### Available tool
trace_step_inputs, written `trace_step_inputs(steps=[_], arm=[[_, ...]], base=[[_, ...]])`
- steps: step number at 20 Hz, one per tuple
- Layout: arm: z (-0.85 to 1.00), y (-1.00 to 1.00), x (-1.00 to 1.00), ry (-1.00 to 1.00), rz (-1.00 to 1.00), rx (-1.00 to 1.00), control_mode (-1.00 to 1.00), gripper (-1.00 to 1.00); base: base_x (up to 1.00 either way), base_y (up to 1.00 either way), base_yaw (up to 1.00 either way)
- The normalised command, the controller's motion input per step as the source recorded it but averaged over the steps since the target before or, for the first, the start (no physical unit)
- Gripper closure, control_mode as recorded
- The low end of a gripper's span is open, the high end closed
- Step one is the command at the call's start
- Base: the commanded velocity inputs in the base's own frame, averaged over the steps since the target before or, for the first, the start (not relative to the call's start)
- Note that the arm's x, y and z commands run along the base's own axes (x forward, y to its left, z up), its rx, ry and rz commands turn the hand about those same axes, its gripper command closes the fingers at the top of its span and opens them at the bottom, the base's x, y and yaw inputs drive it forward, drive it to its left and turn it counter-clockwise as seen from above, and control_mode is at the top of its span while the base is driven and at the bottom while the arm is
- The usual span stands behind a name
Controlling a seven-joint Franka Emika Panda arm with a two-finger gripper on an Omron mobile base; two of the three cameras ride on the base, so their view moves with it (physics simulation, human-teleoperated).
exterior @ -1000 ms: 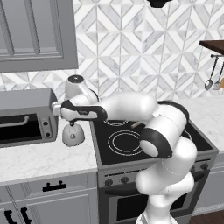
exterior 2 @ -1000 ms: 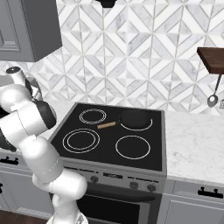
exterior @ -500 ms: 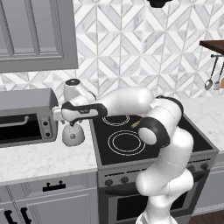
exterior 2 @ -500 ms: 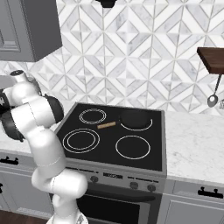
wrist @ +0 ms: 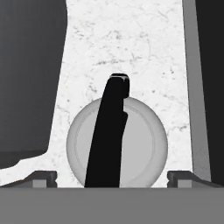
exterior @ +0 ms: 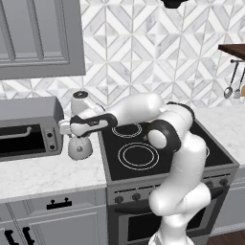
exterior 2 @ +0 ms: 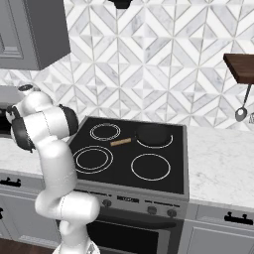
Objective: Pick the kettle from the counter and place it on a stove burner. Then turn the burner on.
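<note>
In the left base view you see the kettle (exterior: pixel 79 148) at left centre of the frame, standing upright on the counter (exterior: pixel 48 174) between the toaster oven (exterior: pixel 28 128) on its left and the black cooktop (exterior: pixel 158 148) on its right, near both but touching neither. Your gripper (exterior: pixel 72 135) hangs directly over the kettle there, at the end of the arm that reaches across from the lower right; from this side you cannot tell whether the fingers touch the kettle. Look at the hand view: the kettle (wrist: pixel 117 142) fills the lower middle of the frame as a pale round dome, with its black handle (wrist: pixel 107 135) running up across it. Your two fingertips (wrist: pixel 43 177) sit at the bottom corners, one at lower left and one at lower right, spread wide with the whole kettle between them and holding nothing. The dark side of the toaster oven (wrist: pixel 30 78) takes the left of that frame, and the edge of the cooktop (wrist: pixel 210 87) runs down the right. In the right base view the large burner (exterior 2: pixel 93 159) lies at centre left with nothing on it, and a dark pan (exterior 2: pixel 154 134) with a wooden handle rests on the back right zone.
</note>
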Motion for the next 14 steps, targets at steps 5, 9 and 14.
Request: trace_step_inputs(steps=[5, 9, 14], arm=[[-0.18, 0.0, 0.33, 0.0, 0.0, 0.0, -1.0, -1.0], [-0.09, 0.02, 0.27, 0.0, 0.0, 0.0, -1.0, 1.0], [0.0, -0.03, 0.02, 0.0, 0.0, 0.0, -1.0, 1.0]], base=[[0.0, 0.0, 0.0], [0.0, 0.0, 0.0], [0.0, 0.0, 0.0]])
